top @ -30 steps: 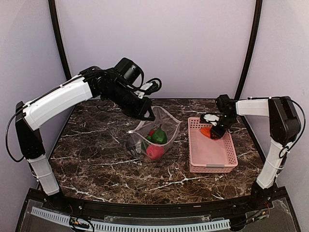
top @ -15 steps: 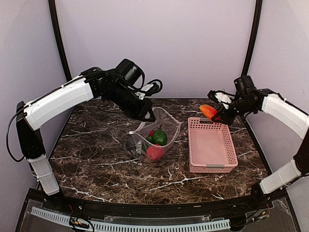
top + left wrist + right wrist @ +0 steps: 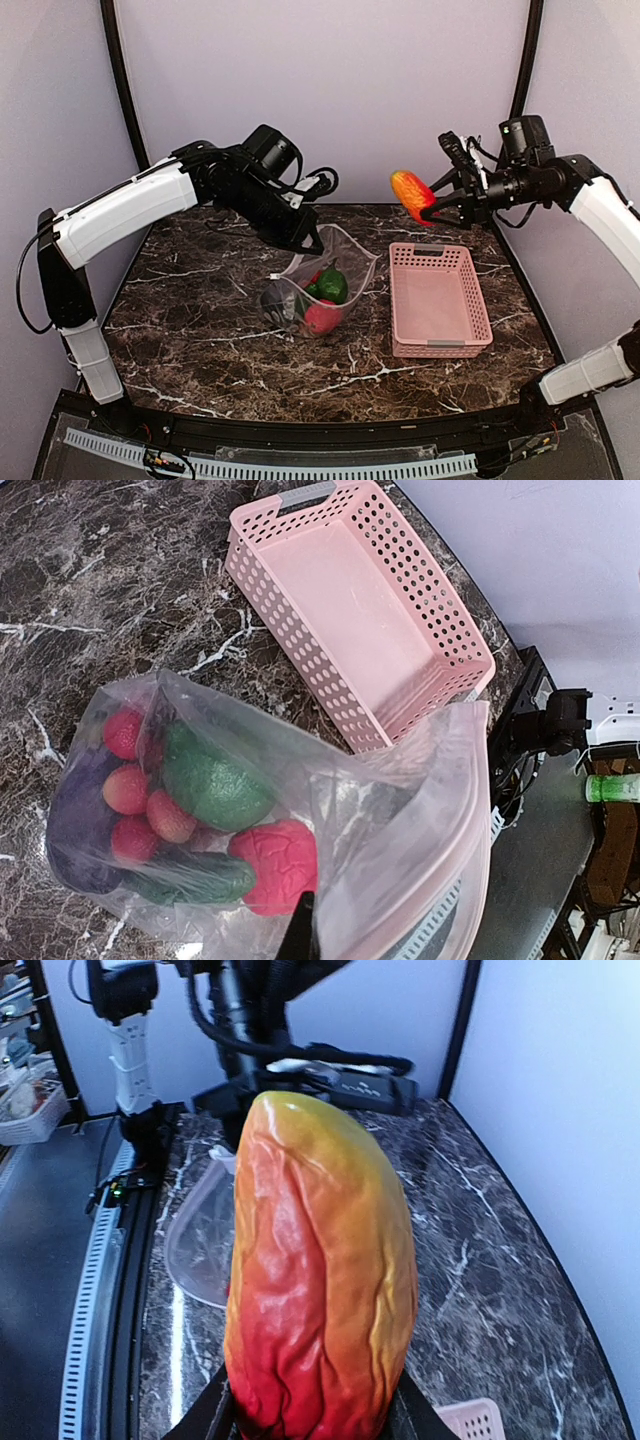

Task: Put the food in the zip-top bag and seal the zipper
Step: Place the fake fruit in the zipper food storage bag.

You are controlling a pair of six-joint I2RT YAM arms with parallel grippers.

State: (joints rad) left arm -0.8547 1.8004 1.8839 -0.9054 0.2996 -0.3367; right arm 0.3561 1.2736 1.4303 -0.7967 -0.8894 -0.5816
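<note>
One oval (image 3: 320,1260), right gripper (image 3: 312,1420) largely cut off

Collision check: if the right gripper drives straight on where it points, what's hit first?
Carrying the orange-red oval, it probably meets the left gripper at the zip-top bag rim first; depth unclear.

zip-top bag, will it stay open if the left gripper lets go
Probably flops: the zip-top bag is thin, wrinkled film, its mouth raised only at the left gripper. The food pooled at its bottom likely anchors it against sliding.
</note>
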